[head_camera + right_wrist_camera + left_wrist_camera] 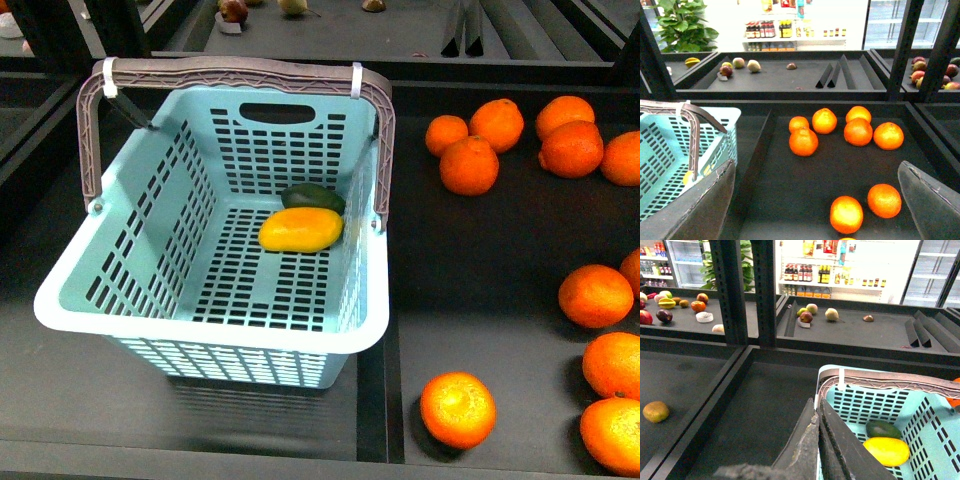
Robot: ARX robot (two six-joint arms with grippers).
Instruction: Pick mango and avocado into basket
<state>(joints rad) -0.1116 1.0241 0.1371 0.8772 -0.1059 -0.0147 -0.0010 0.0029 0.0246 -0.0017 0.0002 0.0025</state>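
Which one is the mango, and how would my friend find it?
Look for the teal basket left of the loose oranges. Two fruits lie on its slotted floor, near the right wall. The mango is the smooth, oblong, yellow-orange one; the avocado touching it behind is dark green.

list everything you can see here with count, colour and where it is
basket: one, pale teal with brown-grey handles, on the dark shelf, left of the oranges
mango: one, yellow-orange, on the basket floor, far right corner
avocado: one, dark green, in the basket just behind the mango, touching it
oranges: eleven in the front view, orange, loose in the tray right of the basket
assorted fruit: several, mixed colours, on the far shelves
left gripper: one, dark, jaws shut, empty, beside the basket
right gripper: one, dark, jaws open, above the oranges
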